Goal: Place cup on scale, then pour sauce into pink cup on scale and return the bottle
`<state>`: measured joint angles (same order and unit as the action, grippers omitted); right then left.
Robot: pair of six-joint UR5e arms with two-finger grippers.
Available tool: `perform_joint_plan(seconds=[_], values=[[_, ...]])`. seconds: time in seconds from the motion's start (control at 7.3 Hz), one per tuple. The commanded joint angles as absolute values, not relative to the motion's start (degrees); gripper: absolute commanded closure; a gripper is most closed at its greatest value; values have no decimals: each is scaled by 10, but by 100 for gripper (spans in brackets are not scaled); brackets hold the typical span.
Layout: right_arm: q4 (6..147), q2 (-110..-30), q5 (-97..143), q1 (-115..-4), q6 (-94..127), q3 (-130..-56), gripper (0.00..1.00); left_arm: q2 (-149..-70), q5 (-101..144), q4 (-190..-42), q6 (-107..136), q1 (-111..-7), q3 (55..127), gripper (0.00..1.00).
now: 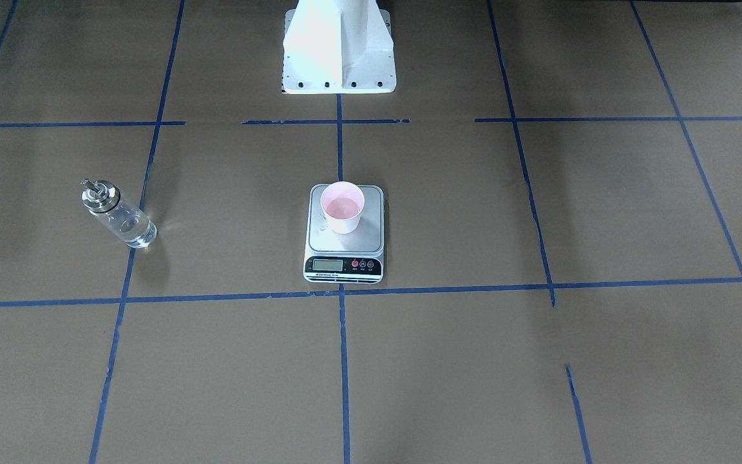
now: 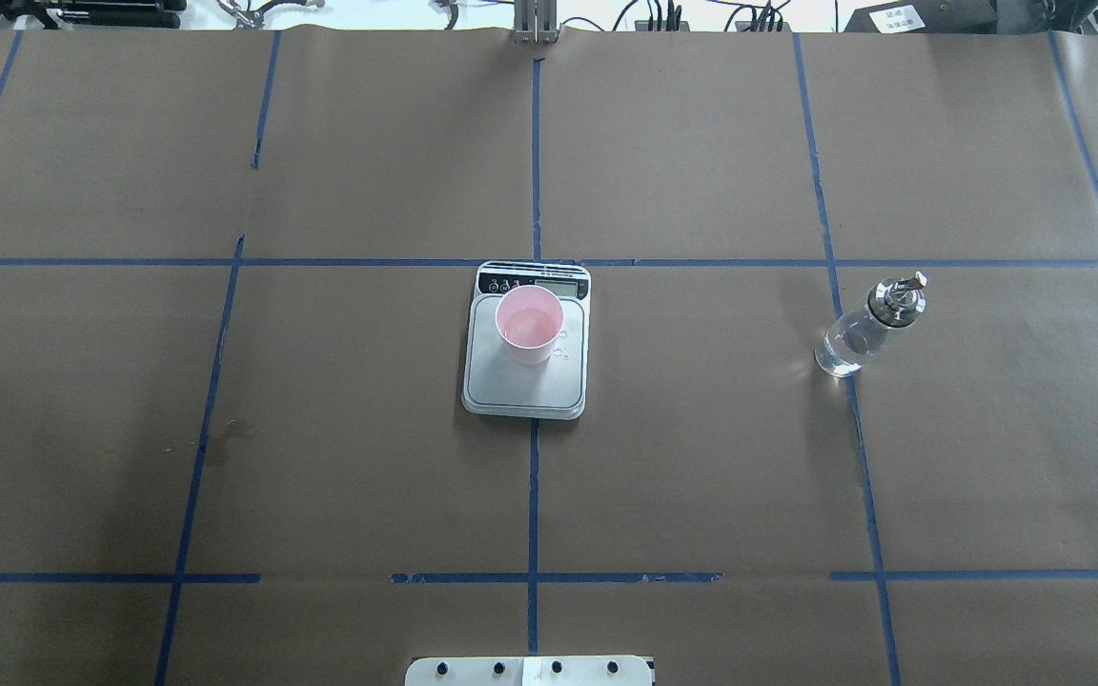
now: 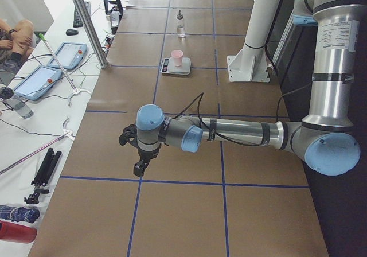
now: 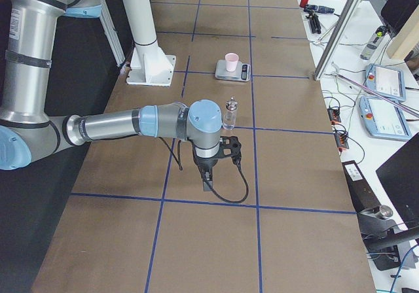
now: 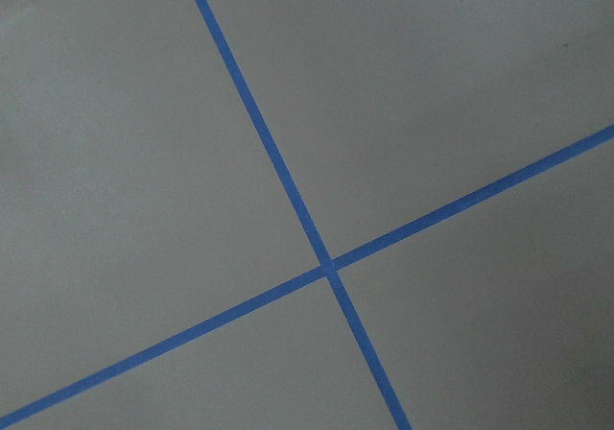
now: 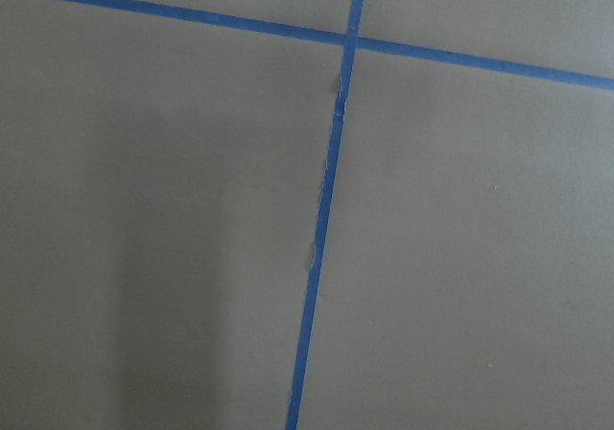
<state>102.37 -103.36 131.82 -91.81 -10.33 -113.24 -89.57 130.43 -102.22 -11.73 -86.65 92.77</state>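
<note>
The pink cup [image 1: 342,207] [image 2: 529,324] stands upright on the far half of the scale's [image 1: 345,243] [image 2: 525,389] silver platform, at the table's middle. Its inside looks glossy; I cannot tell how much sauce lies in it. The clear bottle [image 1: 120,214] [image 2: 868,324] with a silver cap and spout stands upright on the brown paper on my right side, holding some clear liquid. Both arms hang well above the table's ends, far from these. My left gripper [image 3: 139,166] and right gripper [image 4: 207,178] point down at bare paper; I cannot tell whether either is open or shut.
The white robot pedestal [image 1: 339,51] stands behind the scale. Small droplets [image 2: 560,345] sit on the platform beside the cup. A faint stain [image 2: 234,433] marks the paper on my left. Tablets [image 3: 63,56], cables and a seated person [image 3: 17,36] are at the operators' bench.
</note>
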Motion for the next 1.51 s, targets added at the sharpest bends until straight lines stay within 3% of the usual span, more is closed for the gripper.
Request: perform_joint_plan(seconds=[0.0, 0.55, 1.1, 1.37], values=[[1020, -1033, 1340, -913, -95, -1114, 0, -892, 1318, -962, -120, -871, 926, 0], [1007, -1032, 1336, -905, -86, -1081, 0, -877, 1318, -949, -129, -876, 921, 0], [847, -1032, 1336, -905, -20, -999, 0, -866, 1319, -948, -129, -876, 926, 0], [843, -1021, 1339, -905, 16, -998, 0, -867, 1319, -947, -129, -876, 927, 0]])
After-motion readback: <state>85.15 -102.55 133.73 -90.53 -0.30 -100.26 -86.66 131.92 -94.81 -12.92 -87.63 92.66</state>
